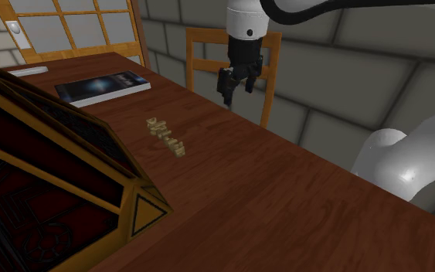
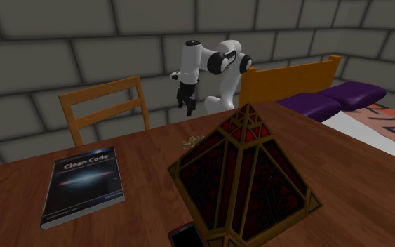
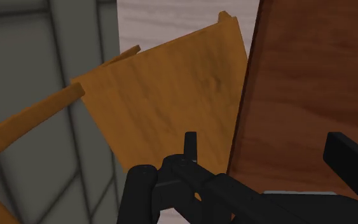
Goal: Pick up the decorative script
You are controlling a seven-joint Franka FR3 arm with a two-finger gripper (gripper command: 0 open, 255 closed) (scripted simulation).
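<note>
The decorative script is a small pale tan wooden word lying flat on the dark wooden table. In the second exterior view the script peeks out beside the pyramid lamp. My black gripper hangs open in the air over the table's far edge, to the upper right of the script in the shoulder view and well apart from it. The gripper holds nothing. In the wrist view its fingers stand wide apart over the table edge and a chair seat.
A wooden chair stands at the table's far side under the gripper. A dark book lies beyond the script. A large red and gold pyramid lamp fills the table's near left. A black phone lies by the lamp; a bed is beyond.
</note>
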